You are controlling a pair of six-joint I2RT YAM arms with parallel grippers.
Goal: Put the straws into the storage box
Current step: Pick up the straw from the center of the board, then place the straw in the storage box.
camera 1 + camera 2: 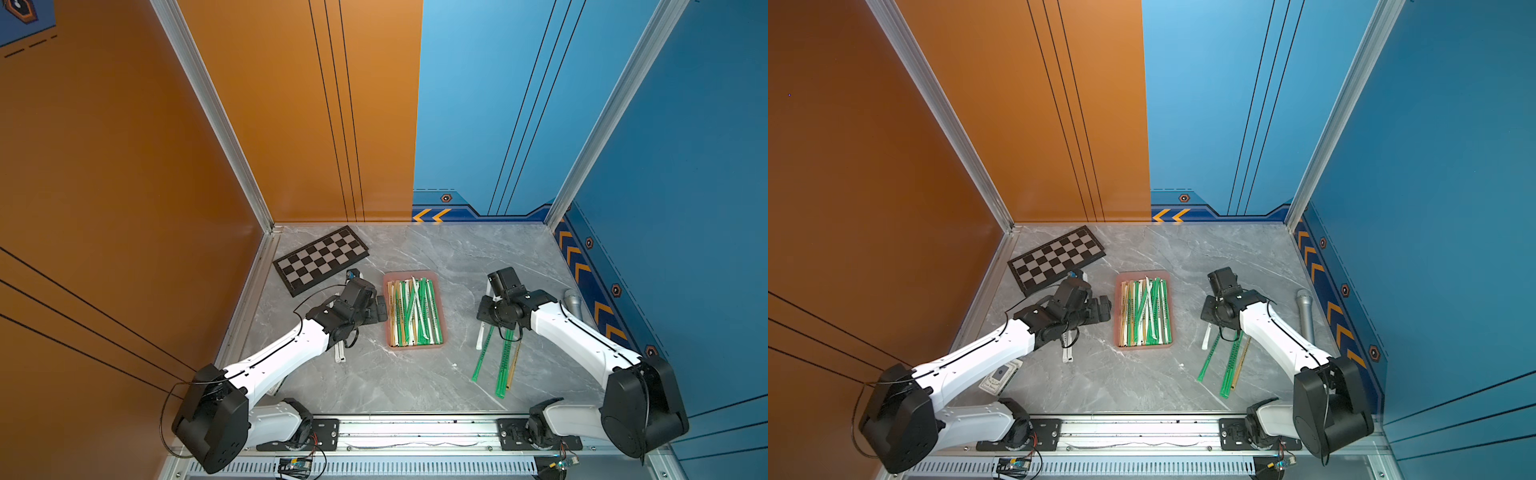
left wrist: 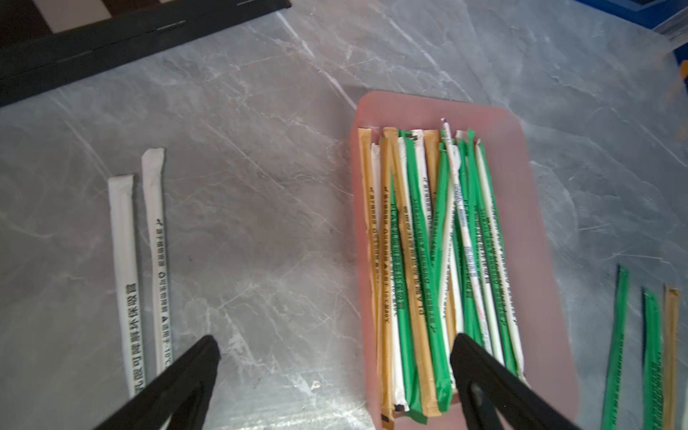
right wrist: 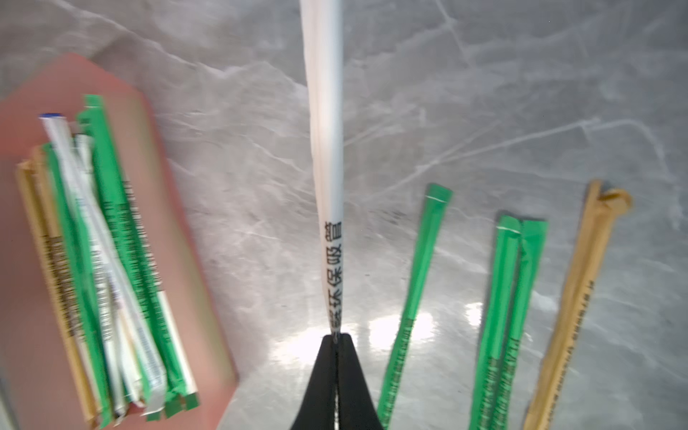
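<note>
Lying loose, three green straws [image 3: 414, 290], one tan straw [image 3: 575, 298], two white straws [image 2: 124, 260]

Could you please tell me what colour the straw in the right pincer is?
White straw with black print, clearest in right wrist view.

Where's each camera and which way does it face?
Top views: high over the near edge, facing down and forward onto the table; left arm, right arm show.
Left wrist: on the left arm, facing the box and two white straws; open left fingers show.
Right wrist: on the right arm, facing the table; right fingers shut on a white straw.
Shared: all show the box.
</note>
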